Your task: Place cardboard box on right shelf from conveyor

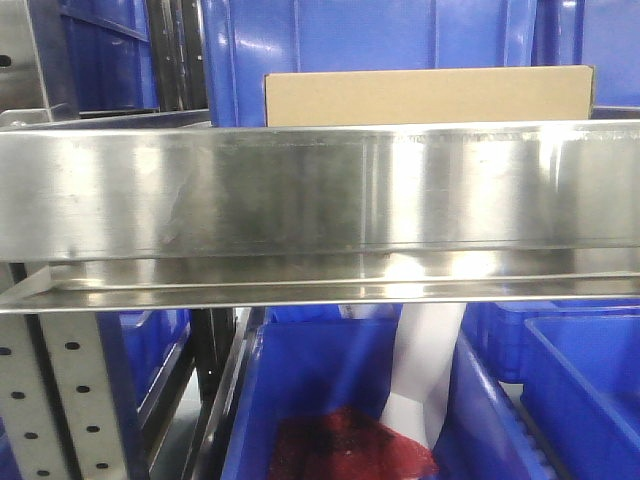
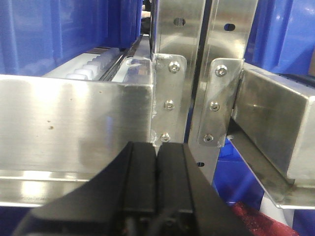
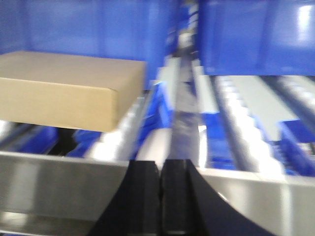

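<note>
The tan cardboard box (image 1: 430,96) rests on the right shelf, behind its tall shiny steel front lip (image 1: 320,190); only its upper part shows over the lip. In the right wrist view the cardboard box (image 3: 64,91) lies on the shelf's rollers at the upper left, well clear of my right gripper (image 3: 160,167), which is shut and empty just in front of the lip (image 3: 59,184). My left gripper (image 2: 157,147) is shut and empty, close to a steel lip (image 2: 74,123) and the bolted uprights (image 2: 170,73). The conveyor is out of view.
Blue plastic bins (image 1: 380,40) stand behind the box and more blue bins (image 1: 330,400) sit under the shelf, one holding red material (image 1: 340,445). A grey perforated upright (image 1: 50,400) rises at the lower left. Roller tracks (image 3: 236,123) run back on the shelf.
</note>
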